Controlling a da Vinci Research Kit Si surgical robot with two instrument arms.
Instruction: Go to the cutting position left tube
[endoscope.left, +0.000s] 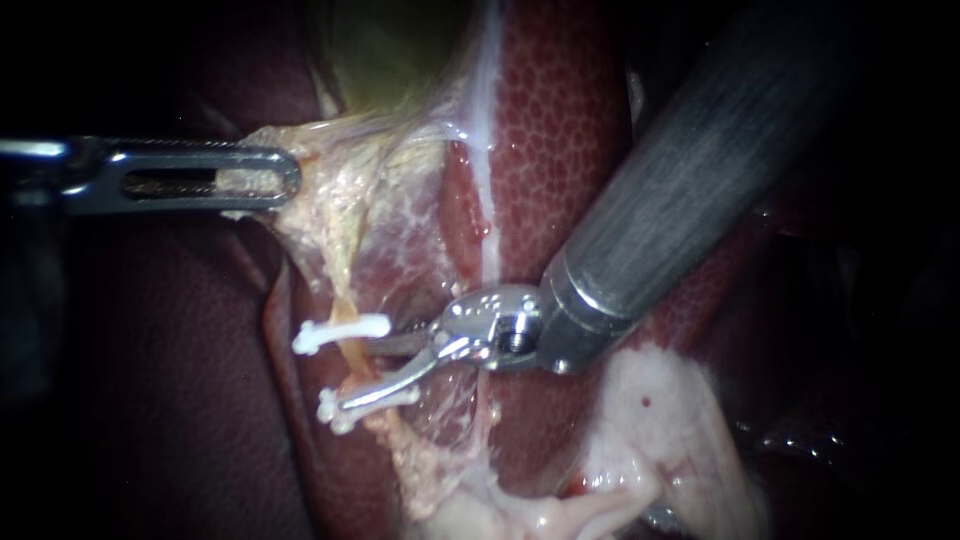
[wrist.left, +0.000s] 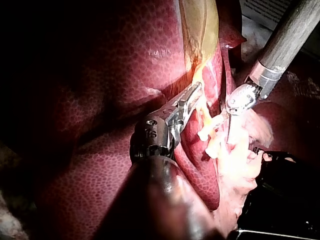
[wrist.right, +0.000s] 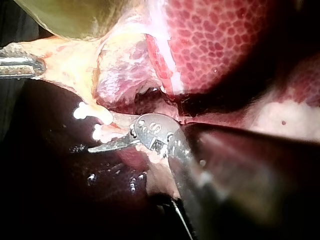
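the tube (endoscope.left: 350, 360) is a thin, soft, yellow string of tissue. it runs down beside the liver (endoscope.left: 560, 120). two white clips sit on it, the upper clip (endoscope.left: 340, 334) and the lower clip (endoscope.left: 327, 408). it looks wet and slippery, and i think it would tear if pulled hard. the place to cut is the short bare bit between the two clips, never on a clip.

the right instrument (endoscope.left: 362, 374) has two thin blades. they stand open, with a gap between them, and they hold nothing. the bare bit of tube looks to be in or just by that gap. the lower blade lies across the lower clip.

the left instrument (endoscope.left: 270, 178) is well apart, near the gallbladder (endoscope.left: 400, 50). its jaws are closed on the pale tissue (endoscope.left: 340, 190) and pull it tight.

the liver is soft, wet and shiny. there is little room here, with a clip on each side and the liver just behind.
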